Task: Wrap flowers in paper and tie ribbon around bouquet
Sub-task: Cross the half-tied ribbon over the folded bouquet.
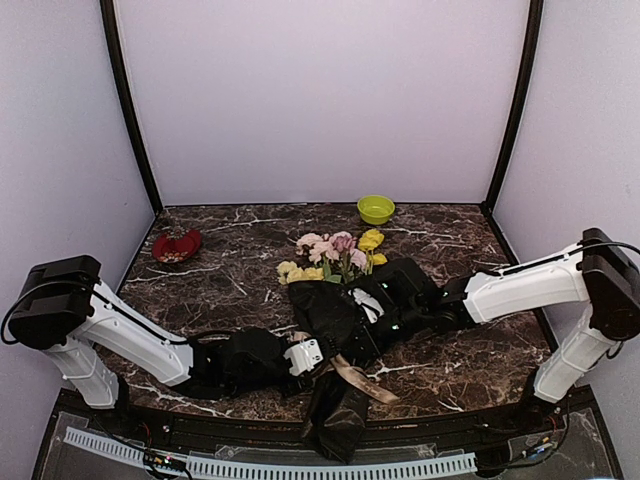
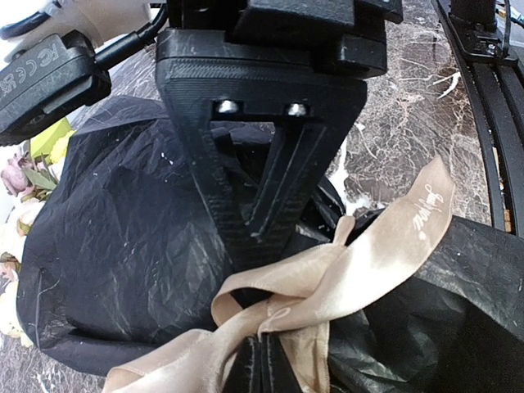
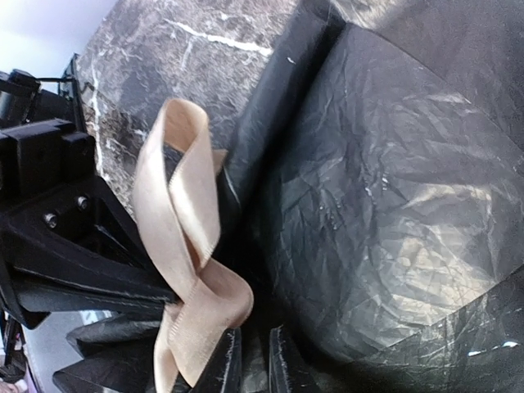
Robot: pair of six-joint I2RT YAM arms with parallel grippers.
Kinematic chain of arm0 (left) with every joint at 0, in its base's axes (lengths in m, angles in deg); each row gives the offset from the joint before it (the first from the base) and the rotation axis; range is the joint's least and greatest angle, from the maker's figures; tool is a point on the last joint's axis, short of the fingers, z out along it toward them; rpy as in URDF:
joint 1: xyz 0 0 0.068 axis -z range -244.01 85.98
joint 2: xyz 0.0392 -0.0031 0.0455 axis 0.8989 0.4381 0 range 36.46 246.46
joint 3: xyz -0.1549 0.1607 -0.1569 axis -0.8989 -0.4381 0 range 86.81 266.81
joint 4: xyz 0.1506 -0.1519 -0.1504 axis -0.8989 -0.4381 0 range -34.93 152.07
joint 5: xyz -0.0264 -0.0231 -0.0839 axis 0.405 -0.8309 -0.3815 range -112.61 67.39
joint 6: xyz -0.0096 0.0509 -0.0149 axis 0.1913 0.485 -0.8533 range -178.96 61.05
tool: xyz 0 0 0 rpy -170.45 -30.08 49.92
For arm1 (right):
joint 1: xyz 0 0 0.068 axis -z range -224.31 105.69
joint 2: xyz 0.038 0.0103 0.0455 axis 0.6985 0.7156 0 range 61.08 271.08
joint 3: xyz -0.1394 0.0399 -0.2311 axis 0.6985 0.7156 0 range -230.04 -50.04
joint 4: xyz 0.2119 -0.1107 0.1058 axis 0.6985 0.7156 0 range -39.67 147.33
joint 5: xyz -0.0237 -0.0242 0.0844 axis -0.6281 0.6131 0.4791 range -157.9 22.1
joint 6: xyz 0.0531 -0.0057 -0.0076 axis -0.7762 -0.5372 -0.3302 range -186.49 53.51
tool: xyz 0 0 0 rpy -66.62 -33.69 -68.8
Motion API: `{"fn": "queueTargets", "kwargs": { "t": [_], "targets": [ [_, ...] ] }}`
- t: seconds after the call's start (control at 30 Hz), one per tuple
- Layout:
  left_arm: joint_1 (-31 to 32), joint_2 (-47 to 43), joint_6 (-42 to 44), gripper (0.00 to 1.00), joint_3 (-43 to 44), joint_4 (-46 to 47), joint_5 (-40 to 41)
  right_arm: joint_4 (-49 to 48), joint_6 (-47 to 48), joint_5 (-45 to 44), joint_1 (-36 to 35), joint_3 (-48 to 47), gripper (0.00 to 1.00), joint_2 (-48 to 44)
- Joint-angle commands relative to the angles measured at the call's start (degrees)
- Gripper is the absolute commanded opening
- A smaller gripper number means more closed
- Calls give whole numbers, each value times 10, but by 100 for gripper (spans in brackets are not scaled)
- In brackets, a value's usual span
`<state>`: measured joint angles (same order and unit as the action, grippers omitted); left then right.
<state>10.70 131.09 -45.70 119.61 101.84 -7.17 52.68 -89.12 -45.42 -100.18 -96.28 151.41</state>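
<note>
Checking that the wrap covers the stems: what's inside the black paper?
Pink and yellow flowers stick out of the far end of the paper. Their stems are covered by the paper and cannot be seen. A ribbon sits at its narrow lower part.

Paper (image 1: 332, 312) is logged as black, glossy and crinkled, with grey highlights. Ribbon (image 1: 358, 378) is noted as beige-tan with a satin sheen; faint whitish script is seen printed near one end in the left wrist view. Flowers (image 1: 338, 250) are marked pale pink and yellow, with green leaves. Tabletop (image 1: 230, 270) is patterned as dark brown marble, veined white. Bowl (image 1: 376, 209) is coloured lime green, dish (image 1: 177, 245) red. Left arm (image 1: 130, 335) and right arm (image 1: 525, 290) are finished white with black joints. Walls (image 1: 320, 100) are tinted pale lilac, corner posts (image 1: 128, 110) black.
</note>
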Motion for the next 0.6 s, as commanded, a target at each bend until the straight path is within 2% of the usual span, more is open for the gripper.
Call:
{"fn": "queueTargets", "kwargs": {
  "t": [0.0, 0.23, 0.43, 0.57],
  "targets": [
    [-4, 5, -5, 0, -7, 6, -6, 30, 16, -34, -6, -26, 14, 6],
    [-5, 3, -6, 0, -9, 7, -7, 64, 24, -76, -7, -36, 19, -14],
    [-5, -1, -11, 0, -15, 15, -8, 52, 31, -48, -15, -34, 21, 18],
    [-6, -1, -9, 0, -14, 19, -13, 18, 35, 9, -20, -41, 23, 37]
  ]
}}
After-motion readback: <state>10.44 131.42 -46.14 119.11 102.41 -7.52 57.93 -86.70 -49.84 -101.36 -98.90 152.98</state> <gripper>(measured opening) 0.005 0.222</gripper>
